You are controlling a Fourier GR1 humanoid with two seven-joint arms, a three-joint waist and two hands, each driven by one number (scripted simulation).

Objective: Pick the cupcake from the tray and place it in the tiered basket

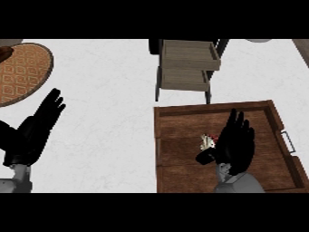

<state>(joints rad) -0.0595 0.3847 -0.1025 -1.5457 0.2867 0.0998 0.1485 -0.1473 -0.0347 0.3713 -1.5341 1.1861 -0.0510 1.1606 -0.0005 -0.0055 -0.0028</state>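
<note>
- Right now my right hand [234, 142] is open beside the one cupcake [207, 142] over the one tray [183, 176].
- My left hand [30, 133] rests open.
- One tiered basket [187, 65]; no readable writing.

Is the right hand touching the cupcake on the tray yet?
Cannot tell. In the head view the right hand overlaps the cupcake on the tray, hiding any contact or gap.

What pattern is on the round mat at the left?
Orange with a pale lattice of diamonds, on the round mat; head view.
</note>
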